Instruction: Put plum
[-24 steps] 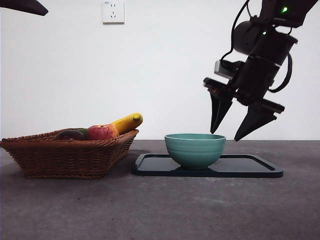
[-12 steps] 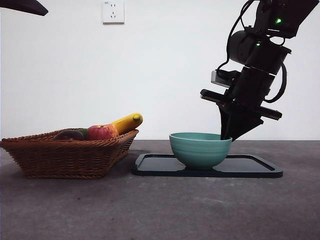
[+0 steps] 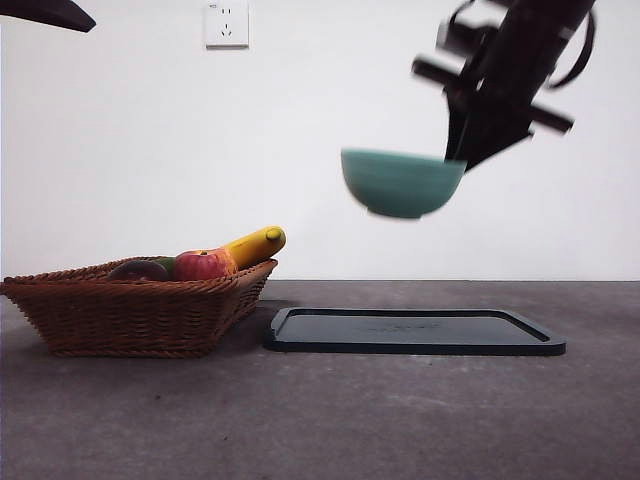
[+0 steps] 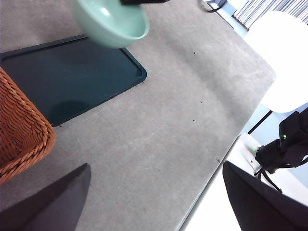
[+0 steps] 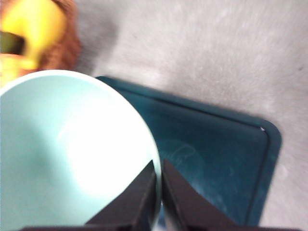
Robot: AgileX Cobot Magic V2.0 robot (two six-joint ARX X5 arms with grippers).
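The plum (image 3: 138,269) lies dark and low in the wicker basket (image 3: 130,310) at the left, beside a red apple (image 3: 203,265). My right gripper (image 3: 458,155) hangs high over the black tray (image 3: 415,335), shut on the rim of a teal bowl (image 3: 400,182) that is lifted well clear of the tray. In the right wrist view the jaws (image 5: 158,163) pinch the bowl's (image 5: 72,154) edge. The left gripper (image 4: 156,165) is open and holds nothing, off to the side above the table; the front view shows only its black tip (image 3: 45,12) at the top left corner.
A yellow banana (image 3: 255,244) sticks up over the basket's right rim, and a bit of green fruit (image 3: 165,263) shows between plum and apple. The tray (image 4: 72,82) lies bare just right of the basket (image 4: 19,130). A wall socket (image 3: 226,22) is on the back wall.
The right gripper came down onto the bowl's rim, shut on it, and has lifted the bowl off the tray to high above it. The left arm stayed put.
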